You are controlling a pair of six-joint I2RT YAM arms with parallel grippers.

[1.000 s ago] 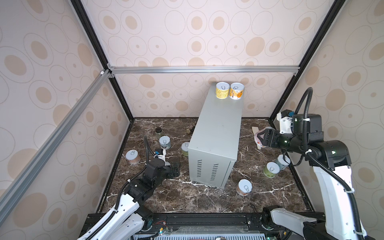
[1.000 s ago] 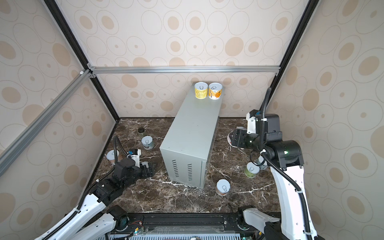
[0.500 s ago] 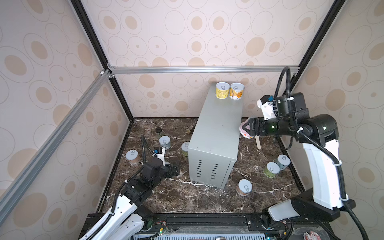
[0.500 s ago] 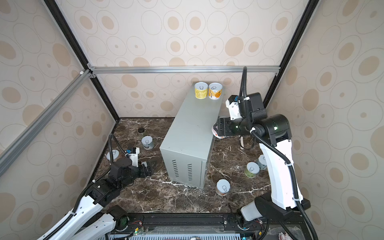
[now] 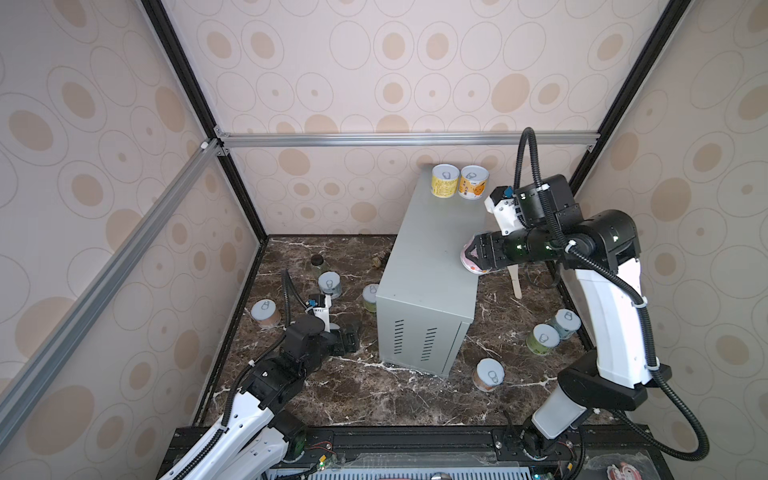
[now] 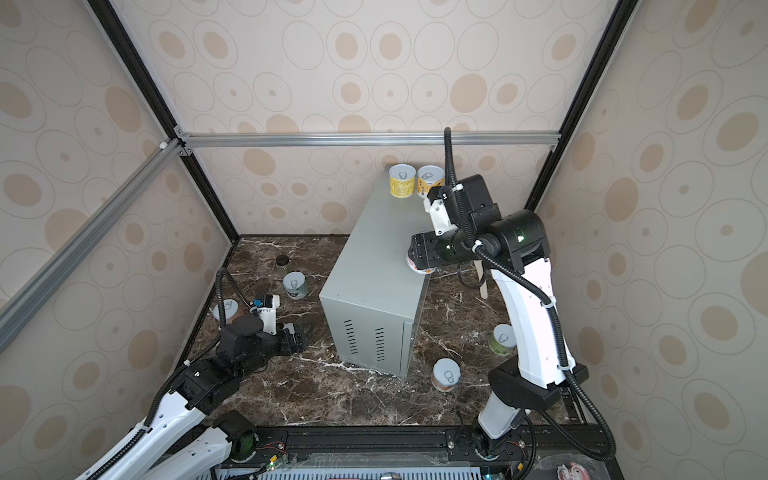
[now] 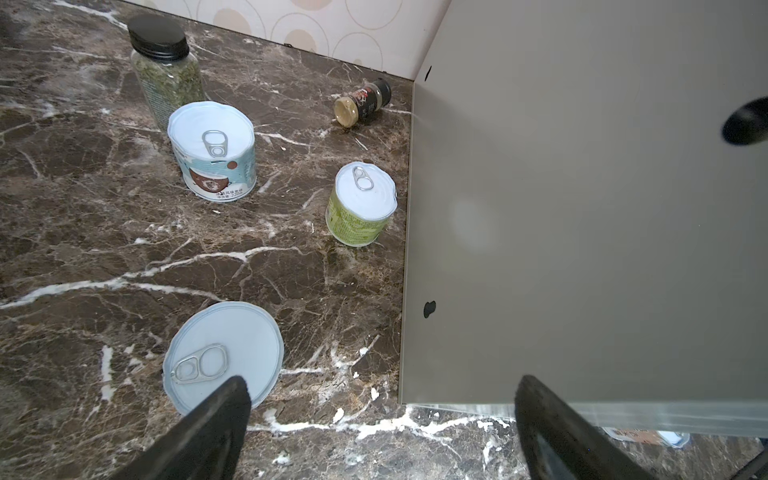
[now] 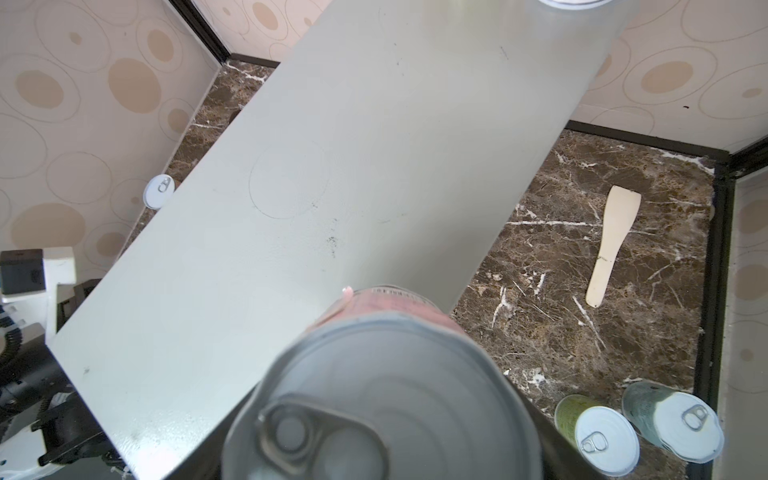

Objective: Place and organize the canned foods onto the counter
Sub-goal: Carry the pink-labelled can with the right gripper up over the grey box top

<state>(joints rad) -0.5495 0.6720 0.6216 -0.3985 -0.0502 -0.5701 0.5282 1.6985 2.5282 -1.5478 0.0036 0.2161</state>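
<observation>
I have the right pincer [image 5: 478, 258] closed on the pink can [image 5: 471, 268], gripping it by the sides at the right edge of the desk [image 5: 428, 257], about midway along. The right wrist view shows the can partly over the grey top and partly past it; I can't tell if its base touches. The yellow can [image 5: 444, 185] and orange can [image 5: 473, 188] stand upright and touching at the desk's far end. My left pincer [image 5: 347, 336] sits low over the marble [image 5: 374, 399] near the desk's front left corner, jaws spread wide, nothing between them. In the left wrist view, the near can [image 7: 222, 353] stands lid up just beside one finger [image 7: 216, 415], label hidden. Past it are the white-blue can [image 7: 212, 153] and the green can [image 7: 359, 203], the green one just beside the desk's side wall. The wall can [image 5: 265, 313] stands near the left wall. Right of the desk, the second green can [image 5: 542, 338] and pale can [image 5: 567, 320] stand close together. The front can [image 5: 489, 374] is near the vented end. Also on the marble are a jar [image 7: 166, 70], a small bottle [image 7: 363, 104] on its side and a spatula [image 8: 611, 245].
</observation>
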